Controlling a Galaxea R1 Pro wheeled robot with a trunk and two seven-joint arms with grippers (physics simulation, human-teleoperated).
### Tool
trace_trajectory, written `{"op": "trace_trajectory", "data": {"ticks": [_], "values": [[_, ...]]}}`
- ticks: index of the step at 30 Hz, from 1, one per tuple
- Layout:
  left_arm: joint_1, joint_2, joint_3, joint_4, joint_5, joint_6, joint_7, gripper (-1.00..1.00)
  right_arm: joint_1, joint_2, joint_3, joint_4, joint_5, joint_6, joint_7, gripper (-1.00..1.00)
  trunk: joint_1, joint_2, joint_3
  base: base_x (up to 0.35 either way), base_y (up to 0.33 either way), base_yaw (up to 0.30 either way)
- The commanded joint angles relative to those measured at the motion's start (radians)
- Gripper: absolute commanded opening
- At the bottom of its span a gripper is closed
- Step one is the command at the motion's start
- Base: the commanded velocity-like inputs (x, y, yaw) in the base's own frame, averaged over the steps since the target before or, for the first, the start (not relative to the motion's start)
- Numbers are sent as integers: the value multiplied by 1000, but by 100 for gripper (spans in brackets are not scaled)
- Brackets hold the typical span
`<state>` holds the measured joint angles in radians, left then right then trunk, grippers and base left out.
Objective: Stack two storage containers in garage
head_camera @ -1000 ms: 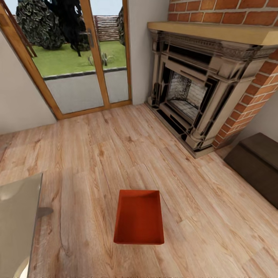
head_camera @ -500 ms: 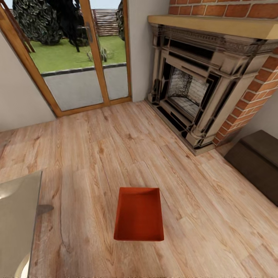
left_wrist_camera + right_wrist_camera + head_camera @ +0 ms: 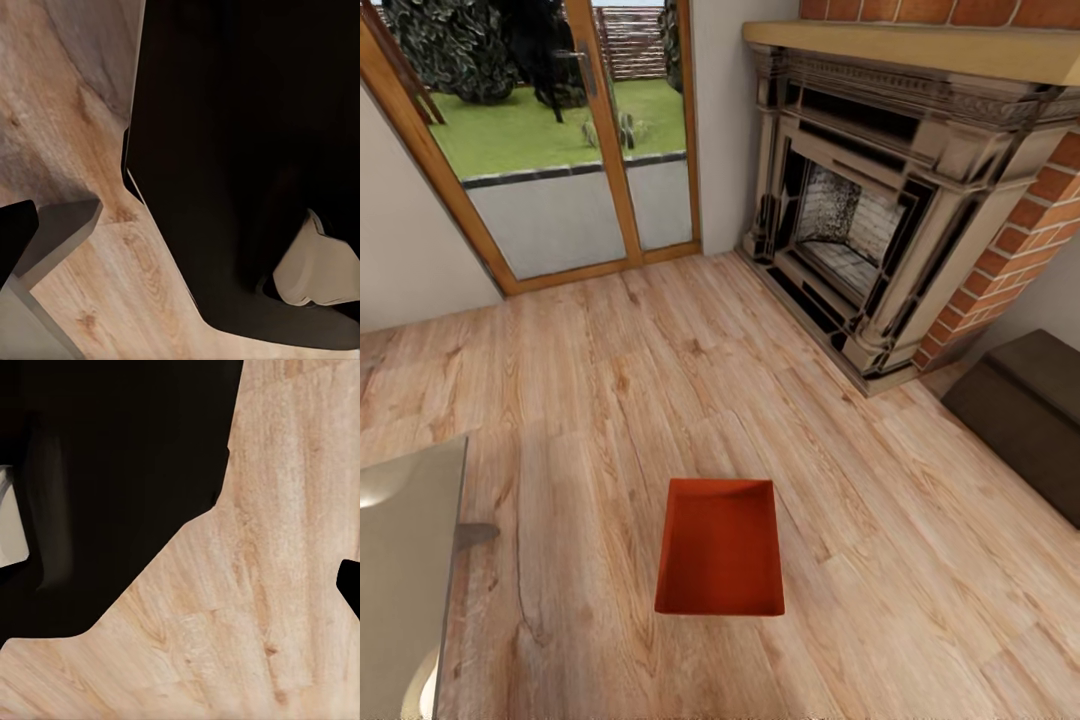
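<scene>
Nearest, one storage container (image 3: 720, 548) is recorded on the living room planks (image 3: 580, 400), open top up, nothing seen inside. Approach is judged best made squarely to its short near wall, arms lowered to either long side. Grippers: neither's spread can be told. Beyond the container: fireplace (image 3: 880, 220), then glass doors (image 3: 560, 150). Beside it, a dark bench (image 3: 1025, 420).

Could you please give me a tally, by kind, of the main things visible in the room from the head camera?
Orange-red storage container: 1
Brick fireplace: 1
Wood-framed glass doors: 1 pair
Dark low bench: 1
Glass-topped table: 1
Total: 5 things
</scene>
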<state>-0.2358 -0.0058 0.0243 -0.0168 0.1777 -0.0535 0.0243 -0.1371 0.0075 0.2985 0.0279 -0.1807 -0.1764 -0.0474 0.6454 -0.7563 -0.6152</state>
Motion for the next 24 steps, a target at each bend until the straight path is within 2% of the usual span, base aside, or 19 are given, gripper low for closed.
{"op": "trace_trajectory", "data": {"ticks": [1, 11, 24], "values": [[0, 0, 2, 1, 5, -3, 2, 100, -1, 1, 8, 3, -10, -6, -2, 100, 0, -1, -2, 0, 0, 0], [0, 0, 2, 0, 5, -3, 2, 100, -1, 0, 8, 3, -10, -5, -2, 100, 0, -1, -17, 0, 0, 0], [0, 0, 2, 0, 5, -3, 2, 100, -1, -1, 8, 3, -10, -8, -2, 100, 0, -1, -18, 0, 0, 0]]}}
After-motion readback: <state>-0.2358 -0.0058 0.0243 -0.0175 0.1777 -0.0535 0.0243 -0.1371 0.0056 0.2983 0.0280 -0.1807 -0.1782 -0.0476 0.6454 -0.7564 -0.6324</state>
